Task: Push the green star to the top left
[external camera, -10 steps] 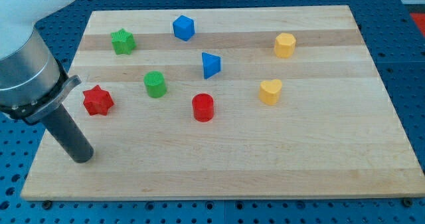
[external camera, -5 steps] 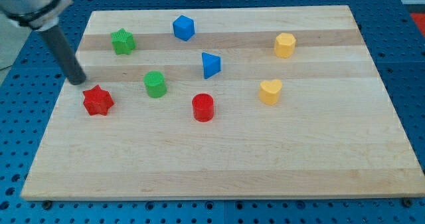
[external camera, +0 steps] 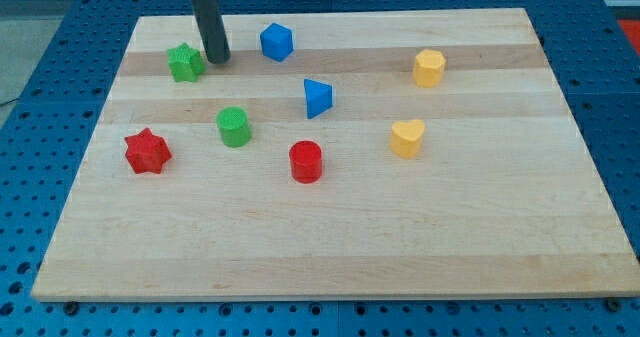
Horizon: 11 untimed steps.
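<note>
Red star [external camera: 147, 151] at view's left | green star [external camera: 185, 62] near top left, short of corner | our tip [external camera: 218, 58] just beside its right flank, bare rod with nothing to open or close | green cylinder [external camera: 233, 126] | blue cube [external camera: 277, 41] | risk, as we judge: an off-centre shove spins the star or runs it off the board [external camera: 330, 247] edge.

Red star [external camera: 147, 150], blue cube [external camera: 276, 42], yellow heart [external camera: 406, 137] on board [external camera: 480, 247].
</note>
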### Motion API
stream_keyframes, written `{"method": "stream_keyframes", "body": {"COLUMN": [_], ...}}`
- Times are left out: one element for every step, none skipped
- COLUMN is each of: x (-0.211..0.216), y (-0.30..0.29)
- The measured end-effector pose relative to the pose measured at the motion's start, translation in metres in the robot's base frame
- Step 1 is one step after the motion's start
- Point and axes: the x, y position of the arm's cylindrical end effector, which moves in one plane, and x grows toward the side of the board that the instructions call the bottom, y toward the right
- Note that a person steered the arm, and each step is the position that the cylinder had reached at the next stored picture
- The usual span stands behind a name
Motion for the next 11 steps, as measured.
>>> {"method": "stream_keyframes", "body": {"x": [0.009, 0.034, 0.056, 0.077, 0.053, 0.010, 0.026, 0.065, 0.069, 0.035, 0.020], "y": [-0.003, -0.003, -0.003, -0.004, -0.029, -0.055, -0.052, -0.050, -0.091, -0.113, -0.099]}}
